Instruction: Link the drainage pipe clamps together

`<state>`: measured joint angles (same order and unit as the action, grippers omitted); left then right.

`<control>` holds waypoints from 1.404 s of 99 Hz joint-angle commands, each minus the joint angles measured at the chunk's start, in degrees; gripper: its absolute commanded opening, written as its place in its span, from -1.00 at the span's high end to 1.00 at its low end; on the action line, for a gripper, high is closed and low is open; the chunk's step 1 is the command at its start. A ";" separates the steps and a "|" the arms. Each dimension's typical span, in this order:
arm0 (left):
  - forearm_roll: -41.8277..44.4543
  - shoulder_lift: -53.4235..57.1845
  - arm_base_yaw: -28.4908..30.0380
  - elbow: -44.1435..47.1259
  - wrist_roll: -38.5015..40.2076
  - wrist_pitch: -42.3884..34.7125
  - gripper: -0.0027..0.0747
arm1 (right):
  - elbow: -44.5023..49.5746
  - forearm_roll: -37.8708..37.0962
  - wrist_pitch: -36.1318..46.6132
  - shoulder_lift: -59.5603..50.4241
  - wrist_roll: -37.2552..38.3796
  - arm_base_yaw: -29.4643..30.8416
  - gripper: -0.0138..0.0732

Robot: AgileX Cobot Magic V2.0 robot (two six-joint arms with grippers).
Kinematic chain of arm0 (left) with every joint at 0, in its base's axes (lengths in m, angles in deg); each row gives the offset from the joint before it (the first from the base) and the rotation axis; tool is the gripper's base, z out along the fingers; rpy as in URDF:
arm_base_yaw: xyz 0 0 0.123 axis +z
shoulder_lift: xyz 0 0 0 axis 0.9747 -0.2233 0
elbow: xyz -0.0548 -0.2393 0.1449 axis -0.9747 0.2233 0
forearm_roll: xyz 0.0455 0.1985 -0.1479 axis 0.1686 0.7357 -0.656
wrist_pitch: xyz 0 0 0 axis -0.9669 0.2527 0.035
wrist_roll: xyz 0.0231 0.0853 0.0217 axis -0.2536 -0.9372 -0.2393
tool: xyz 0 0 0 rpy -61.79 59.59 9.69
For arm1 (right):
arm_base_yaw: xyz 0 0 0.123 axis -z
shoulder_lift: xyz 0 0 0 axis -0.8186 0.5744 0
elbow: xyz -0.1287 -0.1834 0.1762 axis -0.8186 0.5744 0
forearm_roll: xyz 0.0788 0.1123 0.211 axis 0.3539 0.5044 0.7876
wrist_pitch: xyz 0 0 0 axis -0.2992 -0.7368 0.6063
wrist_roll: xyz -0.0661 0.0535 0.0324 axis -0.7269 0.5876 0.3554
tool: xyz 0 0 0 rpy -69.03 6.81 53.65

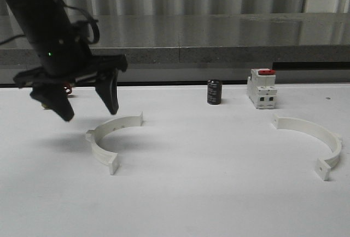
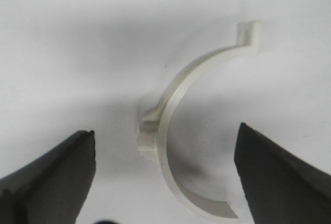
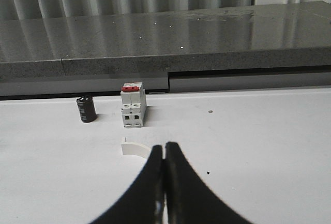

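Note:
Two white half-ring drainage pipe clamps lie apart on the white table. The left clamp (image 1: pixel 109 136) sits just below and right of my left gripper (image 1: pixel 90 108), which hangs open above the table with nothing in it. In the left wrist view that clamp (image 2: pixel 178 125) curves between the two dark fingers (image 2: pixel 51 175), untouched. The right clamp (image 1: pixel 317 141) rests at the far right. My right gripper (image 3: pixel 164 149) is shut and empty, with one end of the right clamp (image 3: pixel 135 149) showing just beyond its fingertips.
A white boxy switch with a red top (image 1: pixel 261 88) and a small black cylinder (image 1: pixel 214 92) stand at the back of the table, near a grey ledge (image 1: pixel 219 40). Open white tabletop (image 1: pixel 219 155) lies between the two clamps.

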<state>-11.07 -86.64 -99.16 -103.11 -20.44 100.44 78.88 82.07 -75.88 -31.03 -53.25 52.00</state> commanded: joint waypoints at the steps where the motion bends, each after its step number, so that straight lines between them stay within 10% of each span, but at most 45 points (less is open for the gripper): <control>1: 2.84 8.08 -0.54 -1.78 -0.53 -3.20 -0.48 | -0.93 -0.43 5.14 -1.10 -0.30 -0.09 0.84; 42: 11.61 33.60 4.38 8.11 -1.75 -14.32 -0.48 | -0.93 -0.43 5.14 -1.10 -0.30 -0.09 0.84; 109: 13.01 73.86 8.27 48.51 -1.99 -33.27 -0.46 | -0.93 -0.43 10.14 -1.10 -0.30 -0.09 0.84; 139: 13.01 80.35 8.27 52.36 -1.99 -33.41 0.73 | -5.50 -0.43 4.16 -0.41 -0.30 -0.09 0.84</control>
<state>1.84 -6.53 -91.00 -49.25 -22.41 72.39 77.52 82.07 -73.62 -31.03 -53.25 52.00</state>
